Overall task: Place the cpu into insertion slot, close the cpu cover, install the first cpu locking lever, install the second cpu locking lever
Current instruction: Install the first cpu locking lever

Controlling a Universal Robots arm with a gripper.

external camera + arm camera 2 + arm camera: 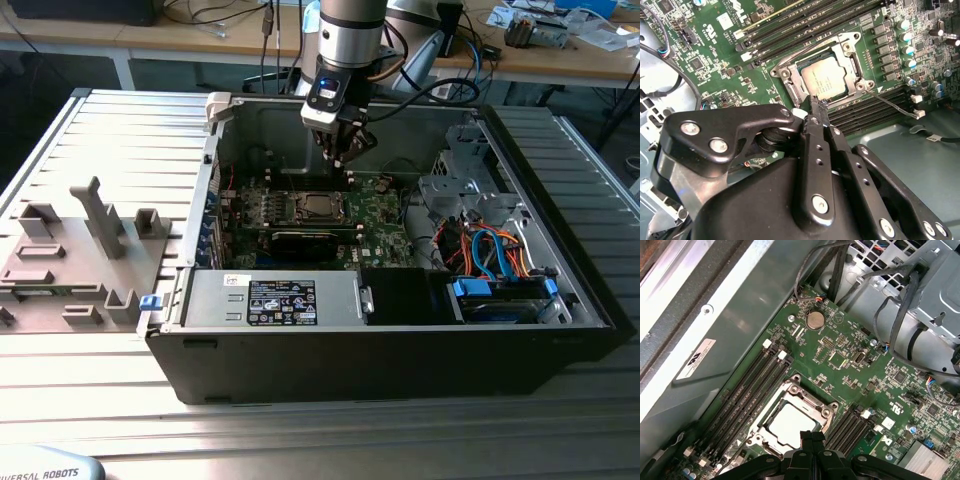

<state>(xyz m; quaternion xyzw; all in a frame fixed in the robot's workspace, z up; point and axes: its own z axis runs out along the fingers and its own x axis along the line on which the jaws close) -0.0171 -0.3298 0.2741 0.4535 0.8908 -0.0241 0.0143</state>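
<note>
Status check: the chip (825,80) lies flat in the socket (784,74) on the green board (715,50), inside the open computer case (400,340) that rests on the ribbed tabletop (300,430). We count step one as done. The cover (820,56), a silvery frame, lies down around the chip, and the chip's grey top shows through the cut-out in both wrist views, so we judge step two done as well. Levers: one thin wire lever (890,102) runs out from a socket corner across the neighbouring memory slots (865,112), its tip well apart from the frame. We read it as not latched. A second thin wire (807,50) runs close along the opposite edge of the frame, and we cannot tell whether it is hooked under its catch. Our estimate: two steps done, at least one lever left, perhaps both. The tool (813,101) hangs just above the near edge of the socket. Its two black fingers (810,150) are pressed together, with nothing between them that we can see. We cannot tell whether the tip touches the frame. In the exterior view the tool sits over the board, above the socket, within the case walls.
</note>
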